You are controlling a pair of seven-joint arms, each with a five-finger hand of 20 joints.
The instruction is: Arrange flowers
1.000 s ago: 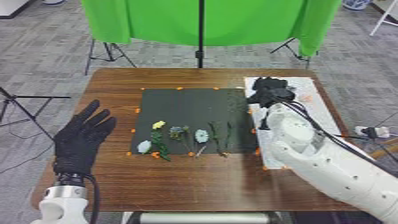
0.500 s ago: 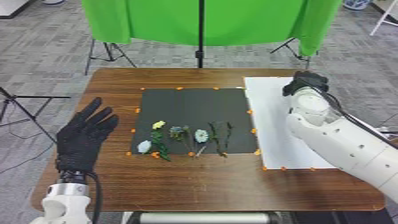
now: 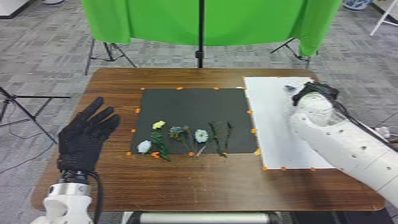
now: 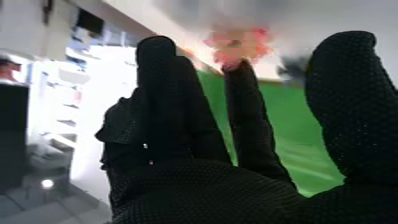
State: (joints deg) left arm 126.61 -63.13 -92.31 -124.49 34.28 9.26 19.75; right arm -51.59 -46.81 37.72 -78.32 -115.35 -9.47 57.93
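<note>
Lying on a dark mat (image 3: 182, 105), 1 yellow flower (image 3: 158, 124), 2 white flowers (image 3: 201, 135), left hand (image 3: 80, 143) wide, right hand (image 3: 316, 92) wide by white sheet (image 3: 277, 132)

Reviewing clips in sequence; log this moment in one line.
right hand: open, at white sheet's right edge; left hand: open, beside dark mat; flowers: mostly on mat

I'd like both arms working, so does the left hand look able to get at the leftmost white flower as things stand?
Probably yes: the left hand is open to the left of that flower, nothing seems to lie between them, and the right hand is well off to the right.
</note>
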